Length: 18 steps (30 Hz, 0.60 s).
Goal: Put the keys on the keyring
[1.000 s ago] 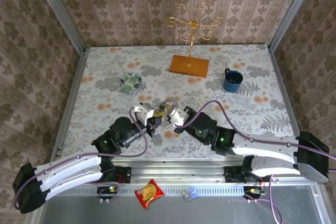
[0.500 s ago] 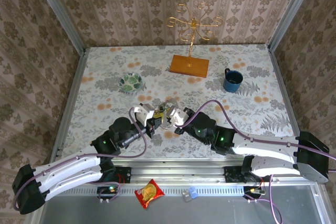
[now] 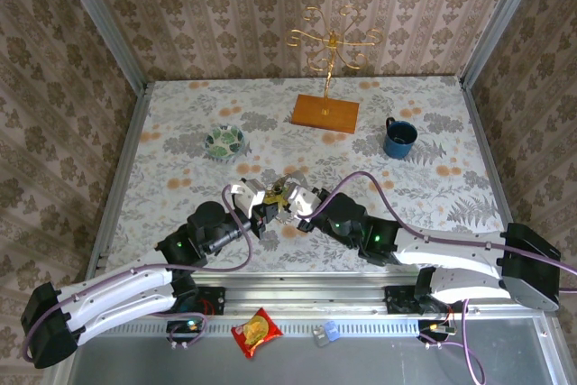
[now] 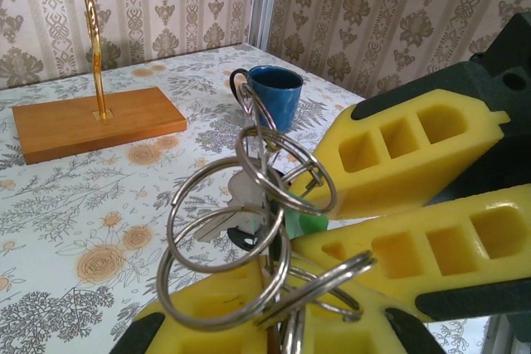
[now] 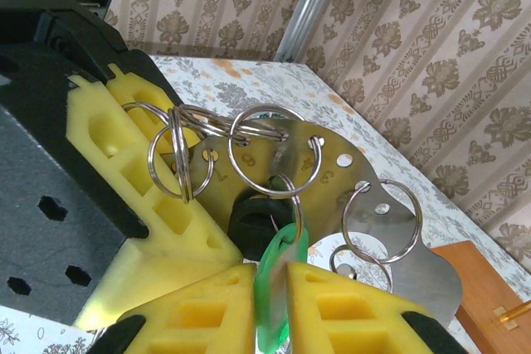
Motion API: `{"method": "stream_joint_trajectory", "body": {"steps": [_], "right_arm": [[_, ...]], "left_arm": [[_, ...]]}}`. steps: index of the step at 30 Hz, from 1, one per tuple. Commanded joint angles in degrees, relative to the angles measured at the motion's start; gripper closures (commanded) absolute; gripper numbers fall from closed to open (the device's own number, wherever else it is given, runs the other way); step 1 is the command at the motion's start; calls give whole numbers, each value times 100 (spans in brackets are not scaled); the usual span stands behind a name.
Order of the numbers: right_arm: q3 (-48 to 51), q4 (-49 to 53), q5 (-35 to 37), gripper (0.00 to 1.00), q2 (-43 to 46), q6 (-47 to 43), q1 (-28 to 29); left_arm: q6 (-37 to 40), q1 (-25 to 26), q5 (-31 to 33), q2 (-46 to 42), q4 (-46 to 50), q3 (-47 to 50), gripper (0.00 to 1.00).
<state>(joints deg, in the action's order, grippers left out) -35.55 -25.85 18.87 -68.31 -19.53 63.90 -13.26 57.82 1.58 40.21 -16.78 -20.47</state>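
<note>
Right wrist view: the right tool [image 5: 272,308] is part open around the green key [image 5: 280,259], which already hangs on the keyring [image 5: 270,159]. The left tool [image 4: 282,325] is squeezed tight on its rings, near 6 o'clock on the desk [image 3: 180,132]. More keys may be left to hook on.

NO LEGIBLE MARKINGS: No word, number or brand can be read anywhere on the bench [image 3: 433,123]. The red snack packet [image 3: 257,332], lying well to the near side of the gold wire stand [image 3: 331,47], carries print too small to make out.
</note>
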Motion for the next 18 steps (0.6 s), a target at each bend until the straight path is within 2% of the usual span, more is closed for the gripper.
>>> {"method": "stream_joint_trajectory", "body": {"steps": [1, 4, 7, 18], "right_arm": [[-136, -259, 118, 82, -59, 7, -44], [-132, -263, 251, 89, -47, -32, -36], [-109, -233, 406, 100, 43, -90, -53], [-142, 747, 286, 100, 643, -57, -149]], "left_arm": [[130, 48, -159, -86, -258, -185, 100], [130, 49, -159, -99, -258, -177, 100], [131, 45, -160, -101, -231, -161, 100], [157, 49, -158, -145, -339, 17, 100]]}}
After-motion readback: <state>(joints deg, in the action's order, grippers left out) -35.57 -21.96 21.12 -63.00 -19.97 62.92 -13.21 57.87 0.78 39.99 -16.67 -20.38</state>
